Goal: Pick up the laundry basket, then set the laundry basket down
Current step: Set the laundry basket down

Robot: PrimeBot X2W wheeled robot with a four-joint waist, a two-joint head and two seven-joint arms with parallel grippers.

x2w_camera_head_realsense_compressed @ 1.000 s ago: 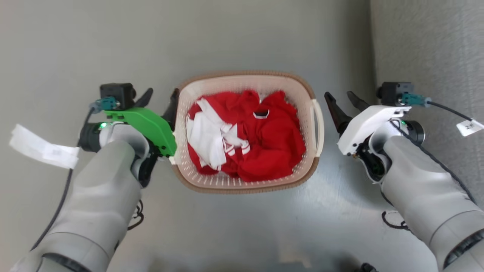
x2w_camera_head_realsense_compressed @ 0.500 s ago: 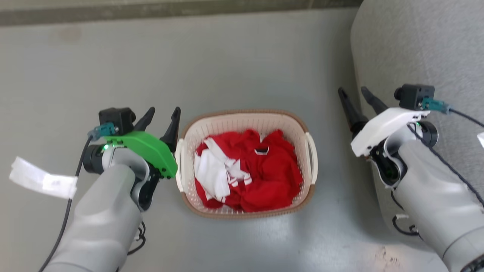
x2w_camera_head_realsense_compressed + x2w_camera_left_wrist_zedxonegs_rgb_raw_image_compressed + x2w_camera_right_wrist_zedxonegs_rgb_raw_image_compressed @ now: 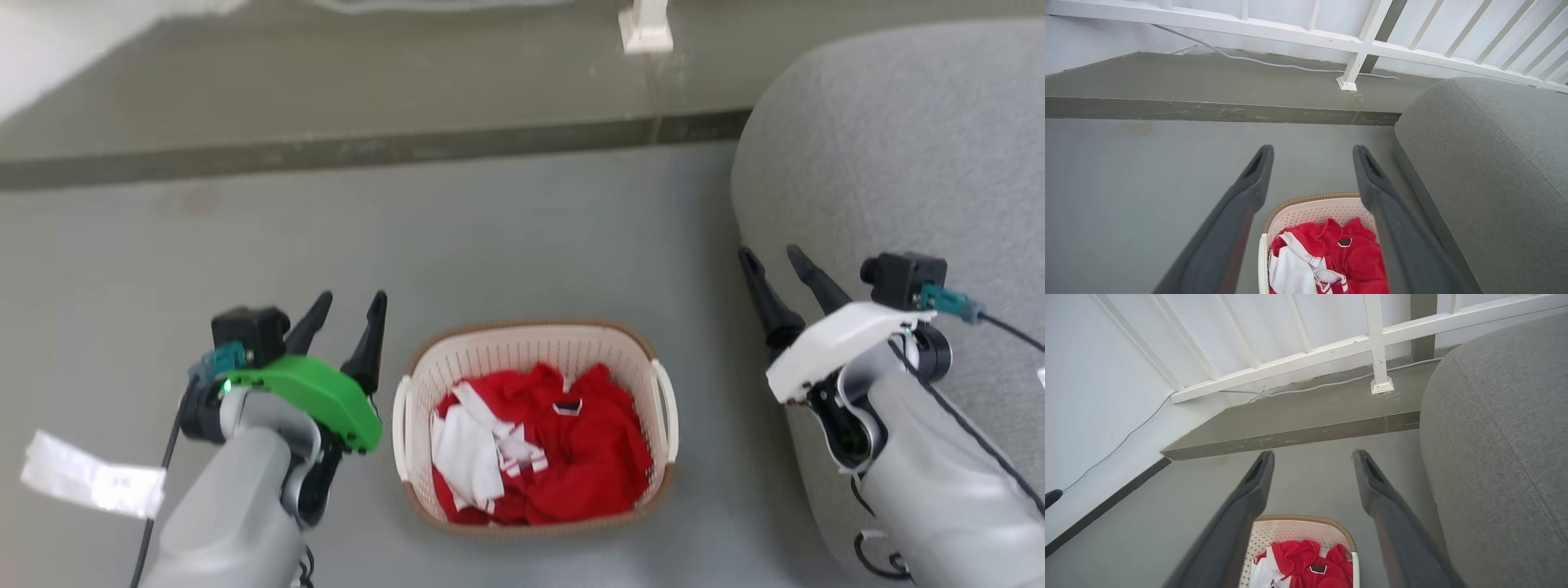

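Basket: we log the cream-white perforated plastic laundry basket [image 3: 531,347] with brown woven-look rim standing on the grey floor [image 3: 490,237], between the two arms.
Contents: crumpled red and white clothes [image 3: 588,441].
Left gripper [image 3: 353,298]: fingers spread, holding nothing, near the basket's left handle.
Right gripper [image 3: 767,253]: fingers spread, empty, apart from the basket, by the grey fabric seat [image 3: 882,163].

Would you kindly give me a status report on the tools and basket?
Both open, empty: left tool, right tool. Basket on floor between them, ungripped, clothes inside. Sofa close beside right tool.
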